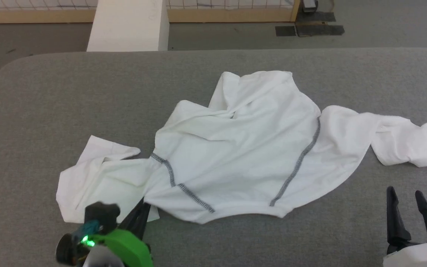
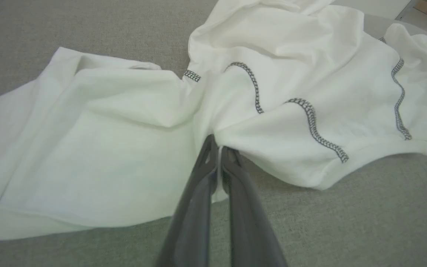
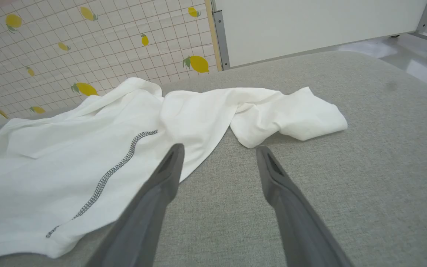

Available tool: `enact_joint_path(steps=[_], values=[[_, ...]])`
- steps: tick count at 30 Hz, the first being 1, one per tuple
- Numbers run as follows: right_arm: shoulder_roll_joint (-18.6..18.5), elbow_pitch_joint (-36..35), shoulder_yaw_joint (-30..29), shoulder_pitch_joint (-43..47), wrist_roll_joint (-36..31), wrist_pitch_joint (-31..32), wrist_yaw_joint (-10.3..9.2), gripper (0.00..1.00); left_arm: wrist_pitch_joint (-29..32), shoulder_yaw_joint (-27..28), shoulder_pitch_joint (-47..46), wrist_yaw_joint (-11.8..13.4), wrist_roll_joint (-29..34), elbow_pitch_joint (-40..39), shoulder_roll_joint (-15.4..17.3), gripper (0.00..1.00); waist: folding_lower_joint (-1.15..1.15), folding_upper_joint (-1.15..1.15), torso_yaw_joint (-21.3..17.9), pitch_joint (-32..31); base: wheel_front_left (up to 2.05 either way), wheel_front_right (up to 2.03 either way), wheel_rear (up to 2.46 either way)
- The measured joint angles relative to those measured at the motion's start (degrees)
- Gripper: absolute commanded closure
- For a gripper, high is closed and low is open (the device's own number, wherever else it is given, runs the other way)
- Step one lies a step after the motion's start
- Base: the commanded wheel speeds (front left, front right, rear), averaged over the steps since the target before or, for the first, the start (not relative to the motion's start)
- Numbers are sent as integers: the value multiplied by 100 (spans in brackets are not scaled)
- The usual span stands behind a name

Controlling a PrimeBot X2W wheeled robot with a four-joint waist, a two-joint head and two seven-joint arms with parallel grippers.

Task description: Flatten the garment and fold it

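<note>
A: Where is the grey table (image 1: 32, 111) bare?
B: The left end, the far strip, and the near strip between the left gripper (image 2: 217, 148) and the right gripper (image 1: 404, 191), whose fingers stand apart over bare surface.
A: What stands in the way?
B: The garment (image 1: 243, 148) sprawls across the middle. One sleeve stretches right, ahead of the right gripper; the other bunches at the left gripper, which pinches the cloth. A white box (image 1: 128, 26) stands beyond the far edge.
</note>
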Motion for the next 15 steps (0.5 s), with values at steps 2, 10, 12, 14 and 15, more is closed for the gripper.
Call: enact_joint_path(steps=[2,10,12,14,15], values=[[-1,-56,-31,2,-81,124,1,0,16,55,258,94,-11,-258,100,100,0,0,59,-17,0,0,0],[-71,-359,345,-153,-545,1535,1,0,76,25,475,179,-70,-813,109,100,0,0,253,89,0,0,0],[-276,-407,456,-335,-584,2012,1,0,75,3,453,179,-70,-840,99,100,0,0,265,155,0,0,0],[-524,-401,534,-519,-544,2674,1,0,75,-22,395,179,-68,-858,82,100,0,0,278,232,0,0,0],[-582,-383,520,-596,-458,2985,1,0,75,-33,357,179,-59,-859,73,100,0,0,286,272,0,0,0]])
